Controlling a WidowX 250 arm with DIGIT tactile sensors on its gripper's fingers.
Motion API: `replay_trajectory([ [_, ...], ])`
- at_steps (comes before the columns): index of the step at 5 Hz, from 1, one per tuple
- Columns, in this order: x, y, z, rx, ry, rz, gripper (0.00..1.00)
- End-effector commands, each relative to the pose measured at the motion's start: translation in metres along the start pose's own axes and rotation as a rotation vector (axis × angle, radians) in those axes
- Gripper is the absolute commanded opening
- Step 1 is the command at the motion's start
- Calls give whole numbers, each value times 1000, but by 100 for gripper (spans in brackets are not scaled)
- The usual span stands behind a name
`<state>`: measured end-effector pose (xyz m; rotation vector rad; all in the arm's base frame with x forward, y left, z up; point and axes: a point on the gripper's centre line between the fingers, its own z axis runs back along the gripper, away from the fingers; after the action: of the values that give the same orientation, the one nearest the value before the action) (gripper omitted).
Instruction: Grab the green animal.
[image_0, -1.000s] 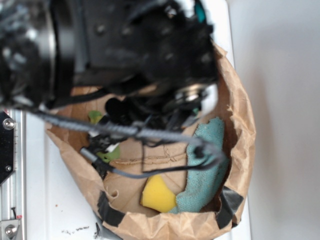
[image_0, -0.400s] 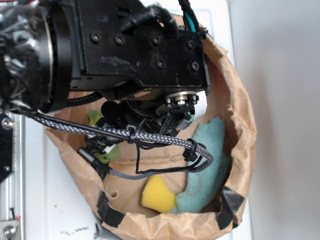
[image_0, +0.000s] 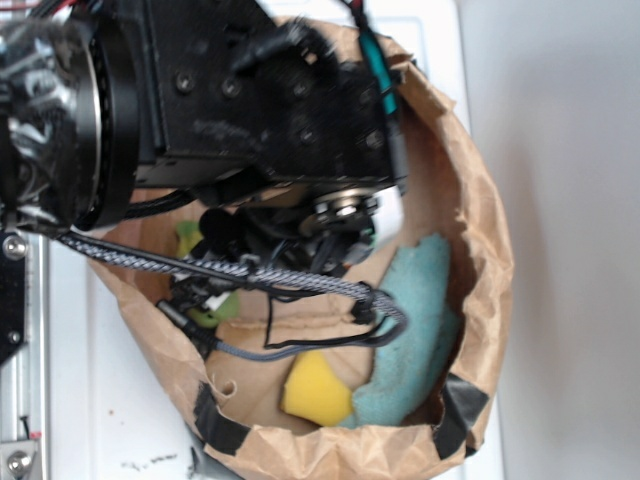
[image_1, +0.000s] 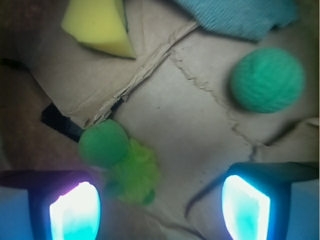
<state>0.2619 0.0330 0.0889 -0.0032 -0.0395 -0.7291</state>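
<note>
Nothing is grasped yet: the gripper (image_1: 160, 207) hangs with jaws apart, and the fuzzy lime-and-green plush animal (image_1: 120, 162) lies just inside its left finger, awaiting descent.

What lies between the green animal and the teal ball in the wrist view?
Nothing: between the green animal and the ball the wrist view shows only bare creased brown paper with a torn seam.

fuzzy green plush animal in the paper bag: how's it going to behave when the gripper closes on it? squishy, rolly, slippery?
The fuzzy lime-and-dark-green plush animal looks soft, so it will probably compress between the fingers rather than resist. Its shaggy fibres suggest decent grip and little slipping. The rounded head could let it roll slightly if nudged on the crumpled brown paper bag. The open gripper has it off-centre, near one finger.
</note>
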Motion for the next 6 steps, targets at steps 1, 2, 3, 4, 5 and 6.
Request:
replay_trajectory([
  [1, -4, -5, -18, 15, -57, 28, 100],
  [2, -3, -8, -29, 7, -57, 20, 100],
  [3, -4, -13, -38, 17, -18, 0, 100],
  [4, -15, -24, -34, -26, 40, -29, 100],
  [5, -15, -28, -30, -55, 36, -33, 100],
  [6, -9, -37, -31, -89, 55, -46, 100],
])
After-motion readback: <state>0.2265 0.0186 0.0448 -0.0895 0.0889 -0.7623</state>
